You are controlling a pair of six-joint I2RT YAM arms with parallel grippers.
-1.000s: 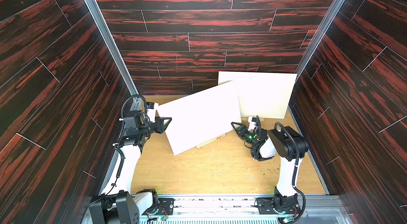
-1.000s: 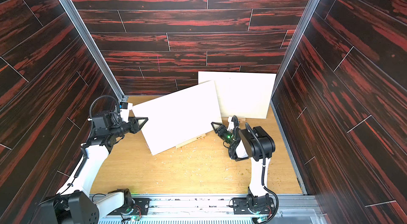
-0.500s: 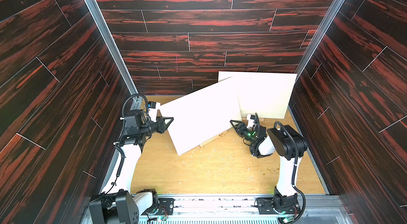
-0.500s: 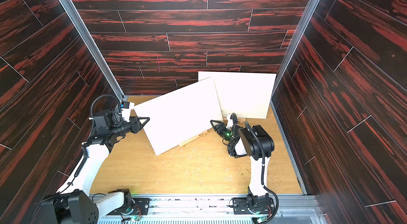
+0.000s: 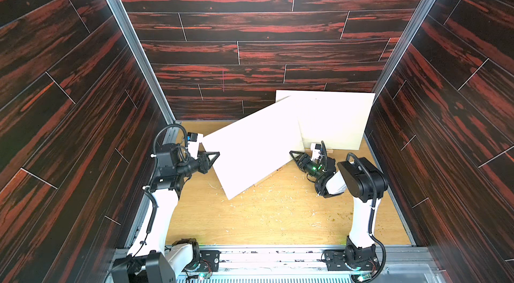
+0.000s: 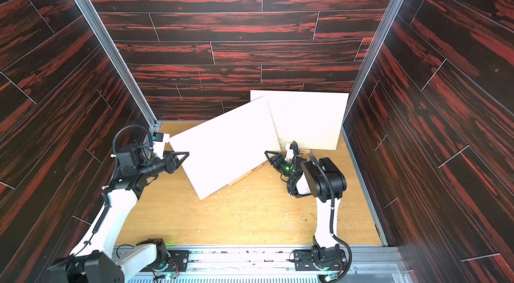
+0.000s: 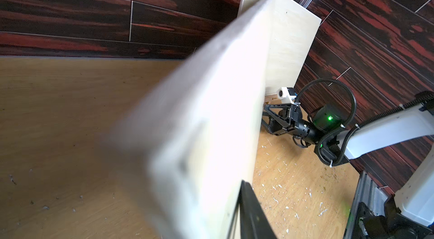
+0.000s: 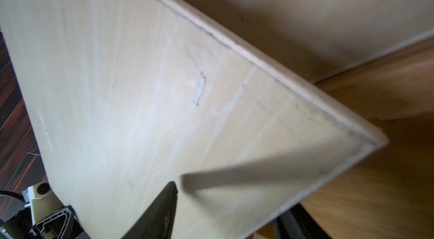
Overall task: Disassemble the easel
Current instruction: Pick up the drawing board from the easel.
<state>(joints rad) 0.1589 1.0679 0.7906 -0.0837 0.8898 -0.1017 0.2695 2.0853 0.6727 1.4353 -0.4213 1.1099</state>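
Top views, both: front board (image 5: 256, 148) tilted over the middle of the table (image 5: 278, 220), lowest corner pointing to the near edge. Clamped on its left edge, toward the table's left edge: left gripper (image 5: 215, 156). Left wrist view: one black finger (image 7: 249, 205) lying flat on the board's face, second finger hidden behind. Just beside the board's right lower corner: right gripper (image 5: 293, 155), jaws spread, closed on nothing; touching the board or not, cannot tell. Against the back wall, at the far right corner: rear board (image 5: 336, 120), upright. On the table, half hidden under the front board: wooden strip (image 5: 267, 177).
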